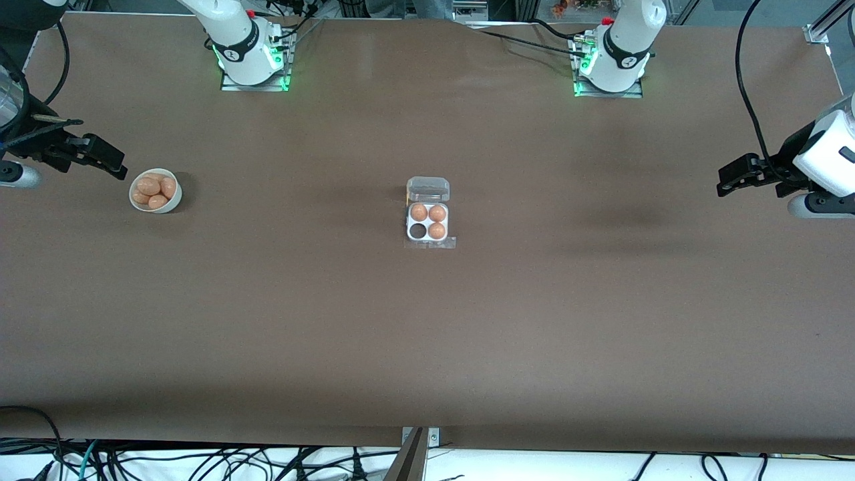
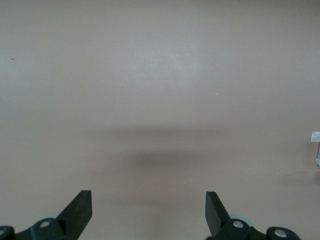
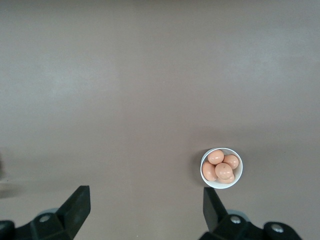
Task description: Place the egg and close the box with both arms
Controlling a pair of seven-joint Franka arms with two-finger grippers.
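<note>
Your table (image 1: 427,347) is bare brown, with cables along its near edge. The box (image 1: 428,222) sits mid-table, lid open: three eggs, one empty cell. The bowl (image 1: 155,191), toward the right arm's end, holds five eggs (image 1: 157,201); only the right wrist view shows them from above. Left gripper (image 2: 149,205) and right gripper (image 3: 146,201) hang spread wide, empty.
</note>
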